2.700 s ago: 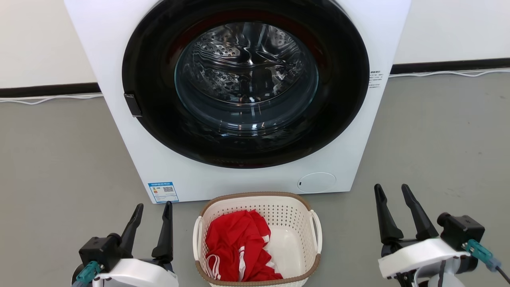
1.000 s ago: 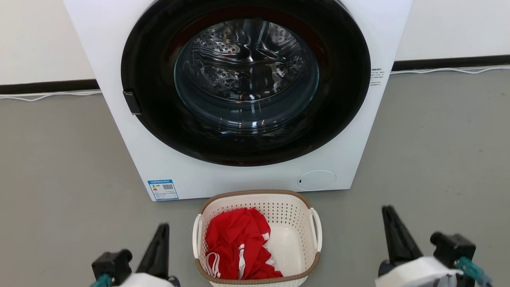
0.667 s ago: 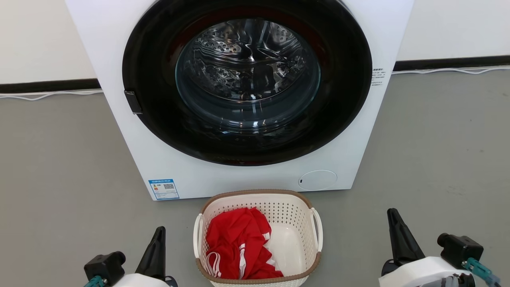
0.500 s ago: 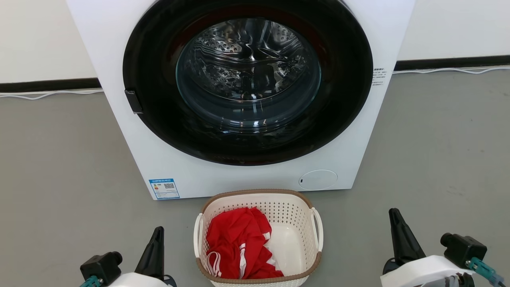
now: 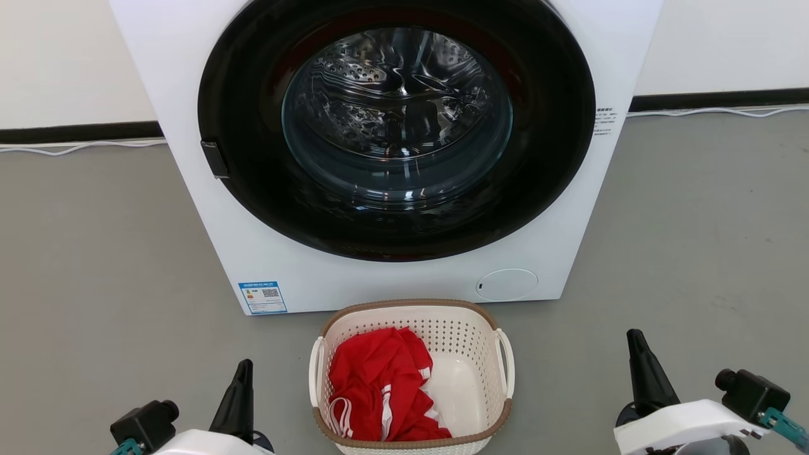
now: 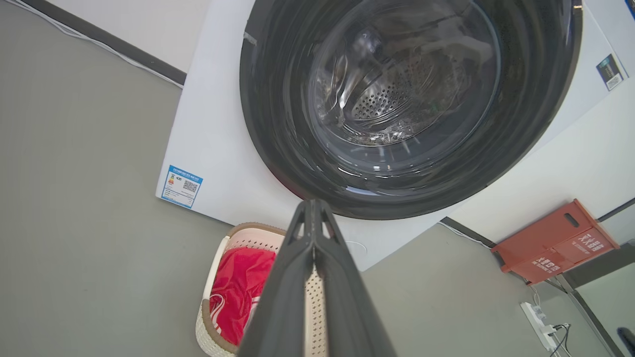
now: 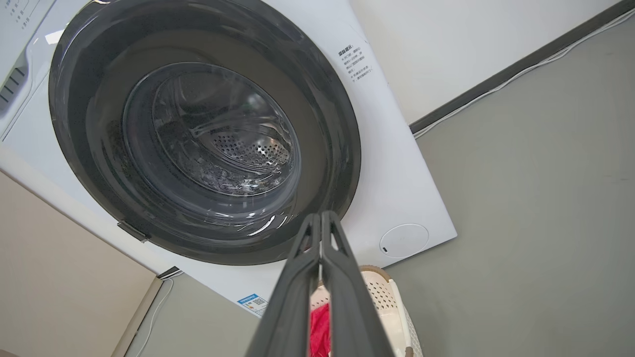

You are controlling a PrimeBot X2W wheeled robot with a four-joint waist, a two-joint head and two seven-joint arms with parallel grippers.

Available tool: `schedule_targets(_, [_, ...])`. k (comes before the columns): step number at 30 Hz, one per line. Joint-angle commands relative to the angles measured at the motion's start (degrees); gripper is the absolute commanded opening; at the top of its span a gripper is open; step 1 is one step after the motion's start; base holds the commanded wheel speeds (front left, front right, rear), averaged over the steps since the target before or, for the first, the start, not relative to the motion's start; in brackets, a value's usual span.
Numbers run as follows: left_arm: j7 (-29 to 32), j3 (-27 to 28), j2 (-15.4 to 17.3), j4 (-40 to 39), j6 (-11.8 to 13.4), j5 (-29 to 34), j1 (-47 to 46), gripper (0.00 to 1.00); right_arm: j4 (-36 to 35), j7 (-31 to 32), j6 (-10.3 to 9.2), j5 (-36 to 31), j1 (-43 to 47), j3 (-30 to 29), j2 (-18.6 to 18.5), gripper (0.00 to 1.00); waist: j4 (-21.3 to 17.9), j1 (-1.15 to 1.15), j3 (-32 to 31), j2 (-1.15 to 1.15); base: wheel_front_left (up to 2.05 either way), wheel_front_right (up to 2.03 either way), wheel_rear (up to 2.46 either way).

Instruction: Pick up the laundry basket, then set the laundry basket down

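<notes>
In the head view, the cream-white perforated plastic laundry basket (image 5: pixel 456 333) with a brown woven-look rim stood on the grey floor (image 5: pixel 95 253), just in front of the large white front-loading washing machine (image 5: pixel 379 285) and below its round black-framed glass door. A crumpled red garment with white stripes (image 5: pixel 378 388) lay in the left half of the basket. The left gripper (image 5: pixel 244 368) rose at the lower left, to the left of the basket and clear of it, its long dark fingers pressed together into one wedge. The right gripper (image 5: pixel 633 339) rose at the lower right, well apart from the basket's white loop handle (image 5: pixel 507 361), its fingers likewise closed on each other. A small blue label (image 5: pixel 262 297) sat on the machine's lower left corner.

In the left wrist view, the left gripper (image 6: pixel 312 204) showed both fingers meeting along a thin seam, tips touching. Behind them lay the laundry basket (image 6: pixel 210 333) with the red garment (image 6: pixel 238 287) inside, on the floor before the washing machine (image 6: pixel 218 124). A red-orange plastic box (image 6: pixel 555 243) leaned at the wall to the right.

In the right wrist view, the right gripper (image 7: pixel 320 216) also had its fingers together, tips touching. The laundry basket (image 7: pixel 386 296) stood partly hidden behind them, under the washing machine (image 7: pixel 397 173).
</notes>
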Motion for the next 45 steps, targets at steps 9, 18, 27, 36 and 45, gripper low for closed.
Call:
schedule_targets(9, [1.73,1.46,0.42,-2.05,-0.21,-6.49,-3.12,0.00,-2.04,2.18,0.13,6.51,-2.33,-0.74,-0.06,0.00,0.21,-0.01,0.09,0.00,0.00,0.00,0.00])
schedule_targets(18, [3.42,2.21,0.48,-2.34,-0.27,-12.37,-3.55,0.00,-2.45,3.84,0.17,12.37,-2.50,-1.51,0.07,0.00,0.43,-0.01,0.19,0.00,0.00,0.00,0.00])
schedule_targets(27, [4.76,2.80,0.53,-2.56,-0.31,-17.06,-3.88,0.00,-2.78,5.17,0.19,17.04,-2.63,-2.12,0.17,0.00,0.61,-0.01,0.26,0.00,0.00,0.00,0.00])
schedule_targets(36, [6.45,3.55,0.59,-2.84,-0.37,-22.94,-4.31,0.00,-3.19,6.84,0.23,22.90,-2.80,-2.88,0.30,0.00,0.83,-0.01,0.36,0.00,0.00,0.00,0.00])
schedule_targets(45, [7.97,4.22,0.65,-3.10,-0.41,-28.24,-4.69,0.00,-3.55,8.34,0.26,28.18,-2.95,-3.57,0.42,0.00,1.03,-0.01,0.45,0.00,0.00,0.00,0.00])
